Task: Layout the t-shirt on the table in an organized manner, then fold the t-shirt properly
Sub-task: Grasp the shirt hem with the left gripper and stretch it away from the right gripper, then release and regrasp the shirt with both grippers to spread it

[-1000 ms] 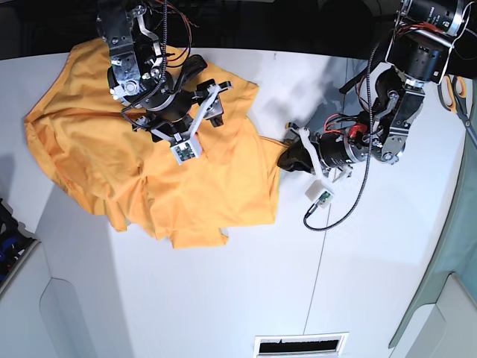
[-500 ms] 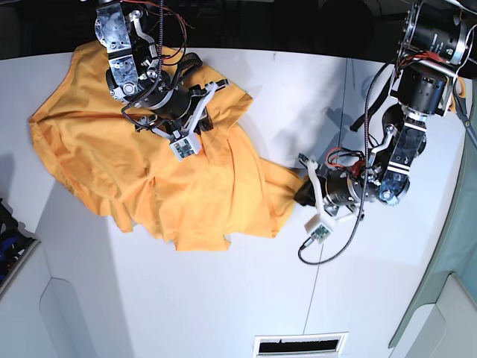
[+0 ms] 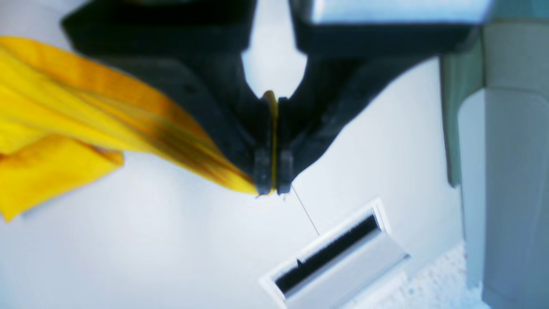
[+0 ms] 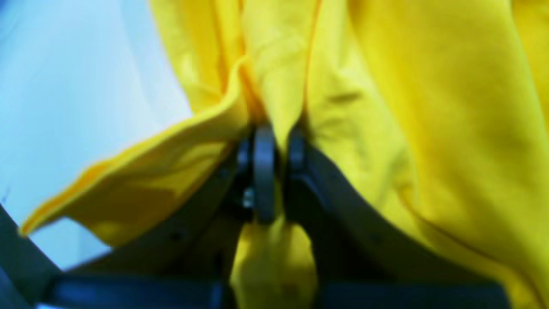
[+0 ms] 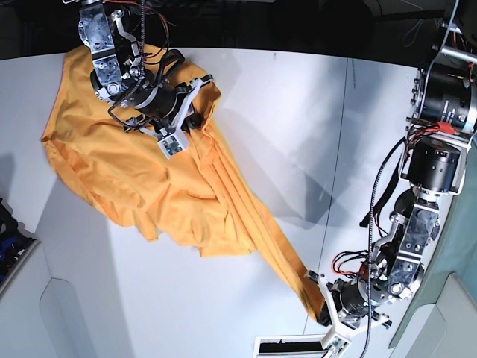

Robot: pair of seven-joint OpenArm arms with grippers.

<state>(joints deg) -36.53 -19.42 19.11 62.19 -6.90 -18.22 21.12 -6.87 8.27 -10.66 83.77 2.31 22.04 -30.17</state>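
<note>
The orange-yellow t-shirt (image 5: 171, 186) lies bunched at the table's (image 5: 291, 112) back left, with one part pulled out as a taut band toward the front right. My left gripper (image 5: 323, 307) is shut on the end of that band, close to the vent slot. In the left wrist view my left gripper (image 3: 273, 189) pinches a thin edge of the t-shirt (image 3: 64, 116) well above the white top. My right gripper (image 5: 192, 119) is shut on a fold near the shirt's back edge. In the right wrist view my right gripper (image 4: 279, 141) has t-shirt (image 4: 429, 128) cloth bulging through its jaws.
A vent slot (image 5: 287, 347) sits at the table's front edge, also seen as vent slot (image 3: 330, 253) right below my left gripper. A grey-green cloth (image 5: 460, 253) hangs at the right edge. A dark seam line (image 5: 335, 171) runs across the tabletop.
My left gripper has dragged its shirt corner from mid-table to the front edge, stretching the cloth. My right gripper has shut on the shirt and shifted back and left.
</note>
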